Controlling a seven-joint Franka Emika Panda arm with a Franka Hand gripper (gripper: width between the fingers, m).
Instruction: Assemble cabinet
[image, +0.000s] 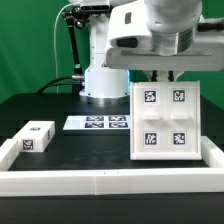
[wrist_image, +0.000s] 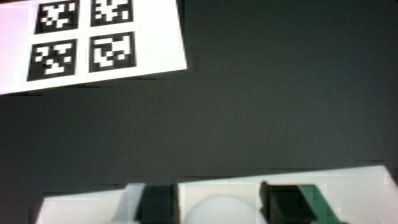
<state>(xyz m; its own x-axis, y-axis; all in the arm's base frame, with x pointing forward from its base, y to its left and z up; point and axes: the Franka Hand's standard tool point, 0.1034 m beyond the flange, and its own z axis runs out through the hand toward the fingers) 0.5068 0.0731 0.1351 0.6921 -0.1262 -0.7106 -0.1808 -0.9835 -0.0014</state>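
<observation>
Claw (wrist_image: 217, 198) at the top of the smooth white boxy cabinet (image: 163, 121) (four square tags (image: 150, 97)), grip unclear

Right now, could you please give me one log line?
arm: above white plastic boxy cabinet | fingers: apart, grip unclear | small white tagged block: lying aside

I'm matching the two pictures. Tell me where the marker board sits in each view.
Exterior view: the marker board lies flat on the table, to the exterior view's left of the cabinet.
Wrist view: the marker board shows four tags, cut by the picture's edge, apart from the cabinet.
Shared landmark: the white cabinet, nearest the wrist camera.
</observation>
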